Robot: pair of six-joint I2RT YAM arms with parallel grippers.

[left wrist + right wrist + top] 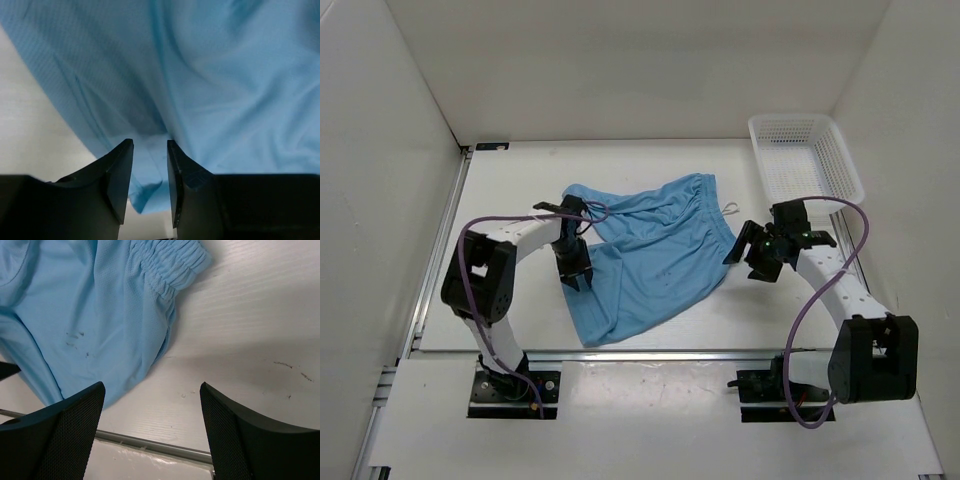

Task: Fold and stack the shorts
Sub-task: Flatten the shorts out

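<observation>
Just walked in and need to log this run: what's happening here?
Two robot arms are working on a pair of light blue shorts, which lie rumpled and unfolded on the table. The left gripper is down at the fabric with jaws nearly together; it does not pinch the cloth yet. The right gripper hangs open beside the shorts.

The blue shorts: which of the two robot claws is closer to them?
Left. The left gripper is closing on the shorts at their left edge; the right gripper hangs open over the table just off their right edge.
</observation>
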